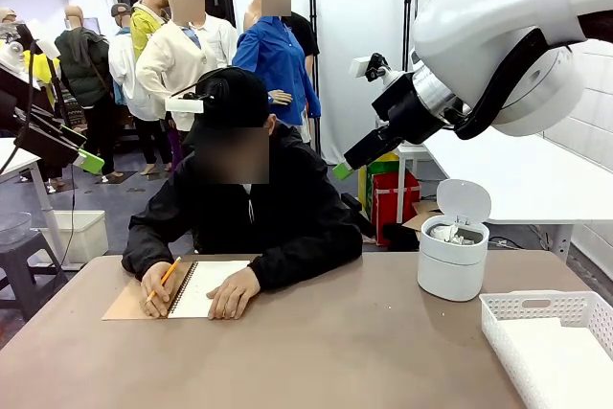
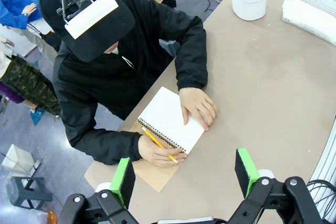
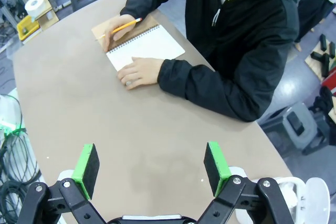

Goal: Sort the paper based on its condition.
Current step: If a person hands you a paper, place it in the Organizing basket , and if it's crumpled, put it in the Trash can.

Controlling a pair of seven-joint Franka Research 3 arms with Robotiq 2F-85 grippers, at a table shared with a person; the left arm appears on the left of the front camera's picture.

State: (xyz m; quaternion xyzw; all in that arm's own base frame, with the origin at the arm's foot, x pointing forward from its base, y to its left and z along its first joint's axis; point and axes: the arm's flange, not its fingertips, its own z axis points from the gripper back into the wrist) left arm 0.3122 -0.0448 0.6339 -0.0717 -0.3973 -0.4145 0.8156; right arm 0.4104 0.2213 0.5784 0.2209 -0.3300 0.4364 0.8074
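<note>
Left pincer (image 2: 185,178) spread wide, pinching nothing, hanging high over the desk (image 2: 273,93) and looking down on an open spiral notebook (image 2: 170,119). Right pincer (image 3: 150,163) likewise spread with nothing between the green pads, raised high near the bin end of the desk and pointed toward the person (image 3: 247,40).

At the right end of the desk, two lots of paper. Wrinkled white paper balls (image 1: 450,233) inside a round white bin (image 1: 448,280), flip lid (image 1: 464,201) tipped up. Flat white paper sheets (image 1: 560,361) lying in a white slotted basket (image 1: 505,337) at the near right corner, close beside the bin but not touching it.

In the way at the notebook: the person in a black jacket, leaning over it from the far side. One hand (image 1: 235,292) pressed flat on the white page, the other hand (image 1: 155,284) gripping a yellow pencil (image 1: 169,273) at the spiral edge. Brown cover (image 1: 129,304) lying open alongside, under that hand.
</note>
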